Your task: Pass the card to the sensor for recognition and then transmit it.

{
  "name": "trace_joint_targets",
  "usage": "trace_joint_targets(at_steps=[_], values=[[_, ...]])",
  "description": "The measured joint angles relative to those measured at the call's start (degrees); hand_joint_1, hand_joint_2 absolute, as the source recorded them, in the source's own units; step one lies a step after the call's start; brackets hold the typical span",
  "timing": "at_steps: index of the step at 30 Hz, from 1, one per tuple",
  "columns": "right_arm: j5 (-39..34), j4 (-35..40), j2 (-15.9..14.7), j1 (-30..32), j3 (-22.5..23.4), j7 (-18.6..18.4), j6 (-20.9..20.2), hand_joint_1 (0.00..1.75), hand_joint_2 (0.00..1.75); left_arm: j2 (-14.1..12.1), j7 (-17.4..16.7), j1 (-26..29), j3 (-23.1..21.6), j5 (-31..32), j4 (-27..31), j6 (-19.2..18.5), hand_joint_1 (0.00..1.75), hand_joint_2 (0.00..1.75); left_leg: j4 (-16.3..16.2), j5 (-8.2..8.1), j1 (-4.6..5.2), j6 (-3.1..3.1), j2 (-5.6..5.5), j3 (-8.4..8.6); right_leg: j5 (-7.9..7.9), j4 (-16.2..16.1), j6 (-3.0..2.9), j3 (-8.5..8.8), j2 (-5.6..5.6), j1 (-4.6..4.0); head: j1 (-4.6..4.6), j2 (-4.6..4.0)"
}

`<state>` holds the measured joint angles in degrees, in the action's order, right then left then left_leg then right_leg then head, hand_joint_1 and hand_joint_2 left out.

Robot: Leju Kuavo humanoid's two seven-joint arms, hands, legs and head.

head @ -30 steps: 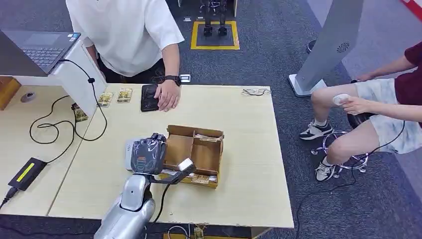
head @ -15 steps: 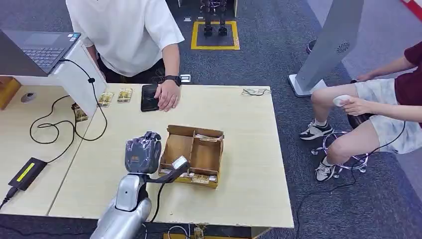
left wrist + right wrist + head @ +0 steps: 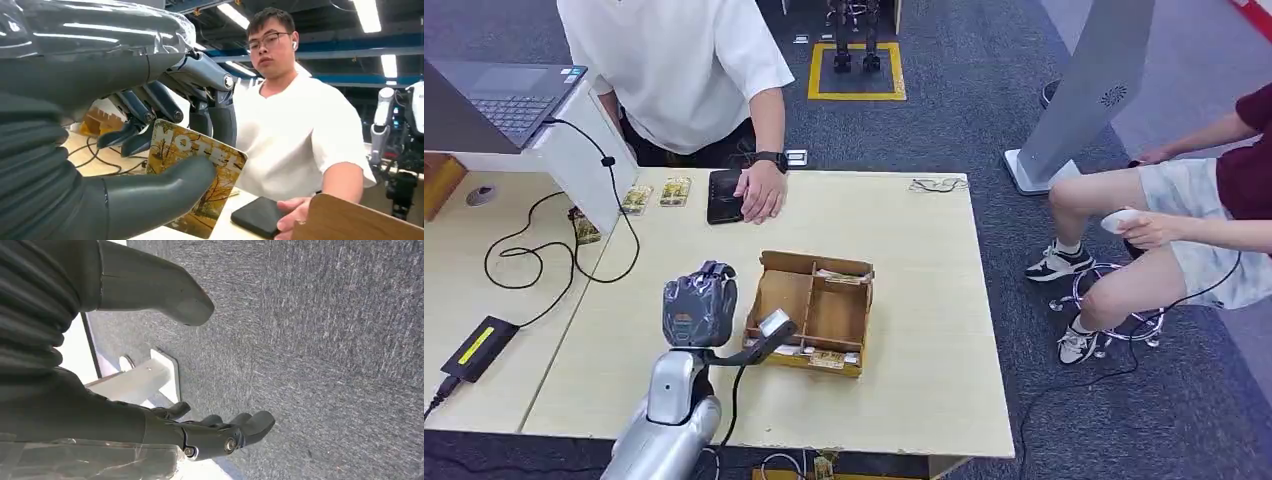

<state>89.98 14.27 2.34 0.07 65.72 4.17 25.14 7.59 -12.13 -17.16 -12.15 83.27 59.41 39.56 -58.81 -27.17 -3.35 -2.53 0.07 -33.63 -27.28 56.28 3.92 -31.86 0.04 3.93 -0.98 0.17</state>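
We see the card [image 3: 200,185], printed MOTEL, pinched between the thumb and dark fingers [image 3: 135,137] of the left hand [image 3: 696,305], held above the table [image 3: 924,250] just left of the cardboard box [image 3: 812,310]. Far of it, a person's hand [image 3: 761,190] rests on a black sensor [image 3: 723,195] at the table's far edge. The right hand [image 3: 210,432] hangs over grey carpet [image 3: 325,340], fingers apart and holding nothing.

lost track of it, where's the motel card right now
The motel card is pinched in the left hand, above the table just left of the cardboard box.
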Motion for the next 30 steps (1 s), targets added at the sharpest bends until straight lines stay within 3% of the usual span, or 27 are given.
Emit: trace_joint_targets(at_steps=[18, 26, 30], values=[[0.0, 0.0, 0.0, 0.0, -0.1, -0.3, 0.2, 0.00, 1.75, -2.3, -0.3, 1.0, 4.2, -1.8, 1.4, 0.0, 1.75, 1.75, 0.0, 0.00, 0.00, 0.00, -0.01, 0.00, 0.00, 0.0, 0.00, 0.01, -0.01, 0.00, 0.00, 0.00], [0.0, 0.1, 0.0, 0.1, -0.1, 0.0, 0.6, 0.00, 1.75, -2.4, 3.1, 3.0, 9.9, -3.2, 3.7, 0.0, 1.75, 1.75, 0.0, 0.00, 0.00, 0.00, 0.00, -0.01, -0.01, 0.0, 0.00, 0.00, 0.00, 0.00, 0.02, 0.00], [0.0, 0.1, 0.0, 0.1, -0.1, 0.0, 0.6, 0.00, 1.75, -2.4, 2.8, 4.0, 12.3, -2.1, 3.8, 0.0, 1.75, 1.75, 0.0, 0.00, 0.00, 0.00, 0.00, -0.01, -0.01, 0.0, 0.00, -0.01, 0.00, 0.00, 0.00, 0.00]])
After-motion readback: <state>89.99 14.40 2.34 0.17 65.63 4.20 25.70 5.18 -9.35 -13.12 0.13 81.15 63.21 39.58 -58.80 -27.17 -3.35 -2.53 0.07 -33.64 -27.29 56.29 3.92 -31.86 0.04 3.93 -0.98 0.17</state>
